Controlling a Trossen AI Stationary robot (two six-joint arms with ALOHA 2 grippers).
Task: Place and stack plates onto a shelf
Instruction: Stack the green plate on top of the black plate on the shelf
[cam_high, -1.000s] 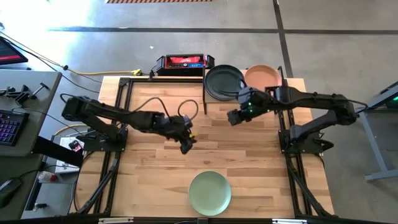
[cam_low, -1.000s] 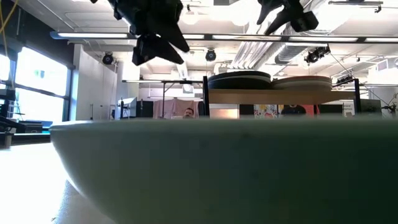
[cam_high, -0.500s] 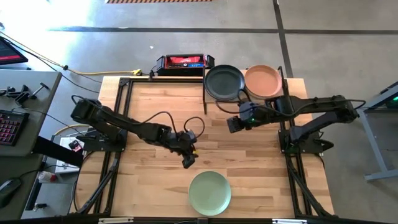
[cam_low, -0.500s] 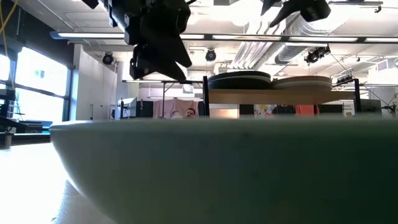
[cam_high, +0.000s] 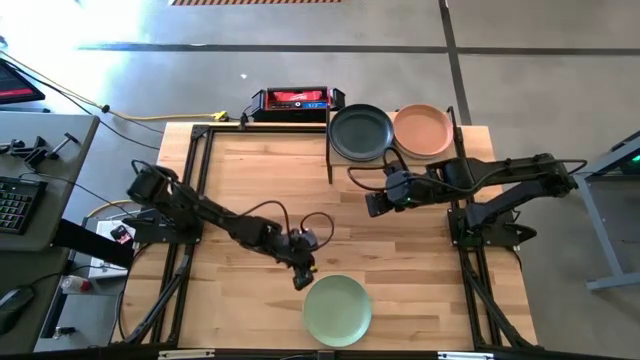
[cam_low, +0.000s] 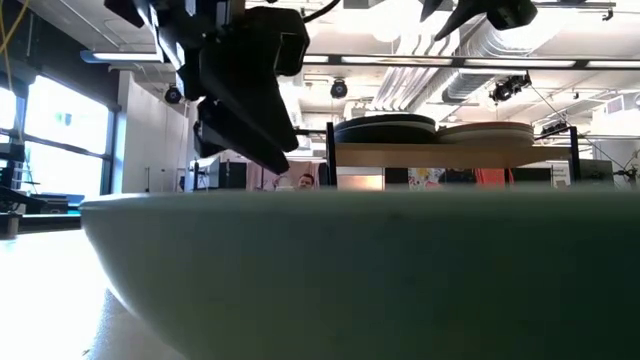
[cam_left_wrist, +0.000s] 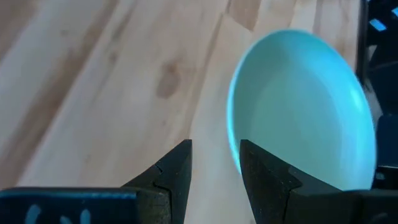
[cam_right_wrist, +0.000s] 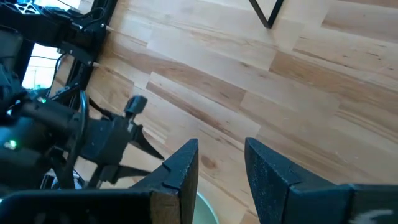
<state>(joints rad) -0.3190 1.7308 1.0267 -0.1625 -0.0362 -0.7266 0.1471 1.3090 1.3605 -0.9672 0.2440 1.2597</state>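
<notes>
Overhead and table-level views share the green plate (cam_high: 337, 309)

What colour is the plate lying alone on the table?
Pale green plate, best seen in the high view.

No text, label or number can be read in any view. The red and black box (cam_high: 296, 99) at the table's far edge, upper middle of the high view, bears pale markings, but they are too small to make out.
</notes>
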